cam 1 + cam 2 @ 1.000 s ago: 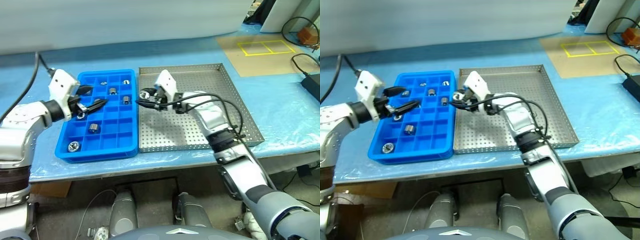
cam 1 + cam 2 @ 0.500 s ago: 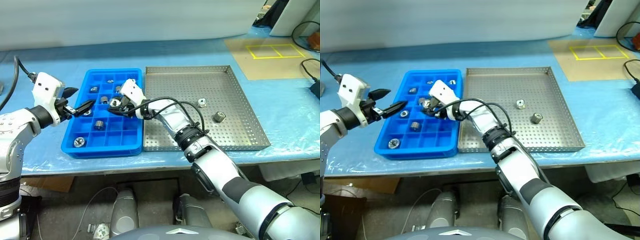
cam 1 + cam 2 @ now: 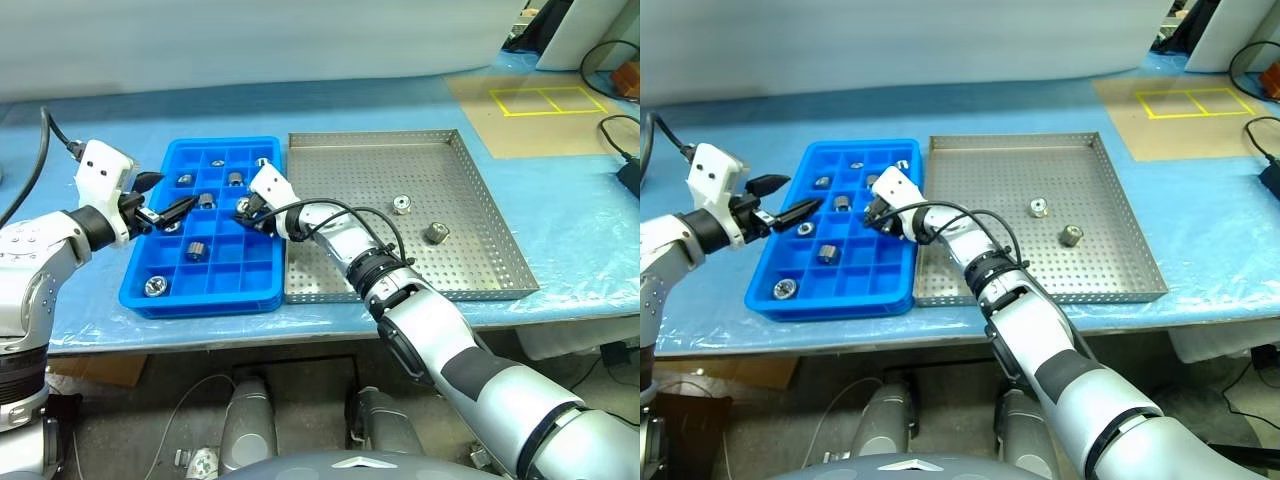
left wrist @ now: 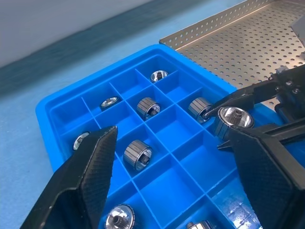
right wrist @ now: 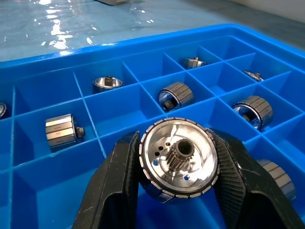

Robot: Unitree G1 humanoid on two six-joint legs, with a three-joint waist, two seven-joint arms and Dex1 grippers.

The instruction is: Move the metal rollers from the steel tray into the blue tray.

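A metal roller (image 5: pixel 178 160) is clamped between the two black fingers of the right gripper (image 3: pixel 246 209), which is held over the right-hand columns of the blue tray (image 3: pixel 226 297). The left gripper (image 3: pixel 167 209) is seen with its fingers spread wide and empty, hovering above the tray's left side. Several other rollers (image 4: pixel 137 154) are found lying singly in separate compartments of the tray, some upright, some on their sides. Just beside it, to the right, the steel tray (image 3: pixel 470 288) is set on the blue-covered table (image 3: pixel 580 230); two rollers (image 3: pixel 402 206) are left on its perforated floor, near each other. Farther back, yellow tape squares (image 3: pixel 545 100) are marked on a brown board.
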